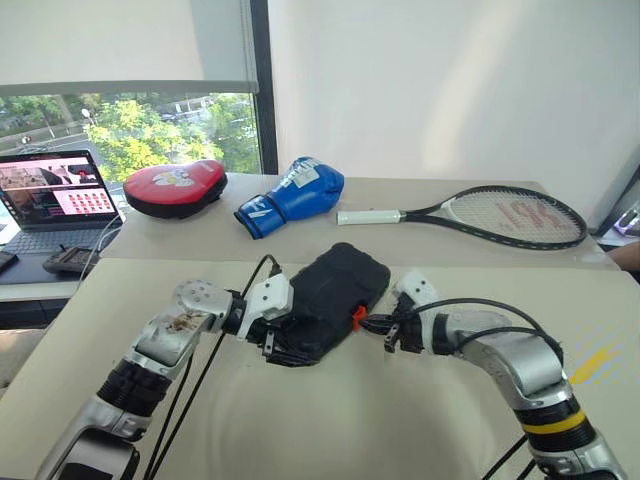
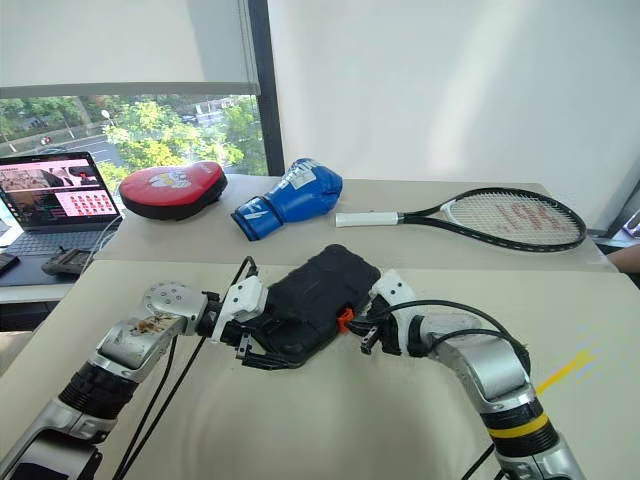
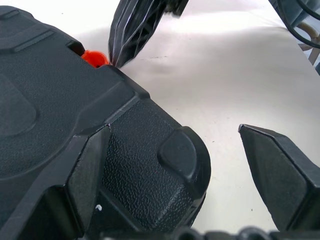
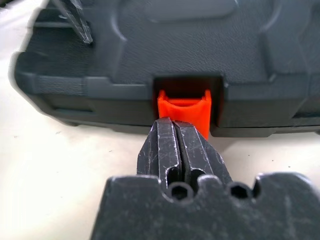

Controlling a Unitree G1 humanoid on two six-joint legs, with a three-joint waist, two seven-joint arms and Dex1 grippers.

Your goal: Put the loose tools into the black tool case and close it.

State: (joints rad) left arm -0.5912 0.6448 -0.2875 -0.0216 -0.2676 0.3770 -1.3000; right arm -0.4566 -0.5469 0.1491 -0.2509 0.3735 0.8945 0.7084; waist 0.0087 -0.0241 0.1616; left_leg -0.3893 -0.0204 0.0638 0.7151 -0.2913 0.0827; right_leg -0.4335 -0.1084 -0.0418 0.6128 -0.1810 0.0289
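Right gripper (image 4: 176, 131) pinched shut, tips against orange latch (image 4: 184, 111) | left gripper (image 1: 275, 335) spread wide around near corner of black tool case (image 1: 330, 300) | case lid down, mid-table | risk: tips skid off latch, case slides, stays unlatched

Both arms are brushed silver metal with ribbed black joint collars and white housings at the wrists, and black cables loop loosely along each. The right forearm carries a yellow band near the elbow (the left has none). The left gripper (image 1: 283, 345) and right gripper (image 1: 372, 322) have black fingers (image 4: 170, 145), textured and scuffed.
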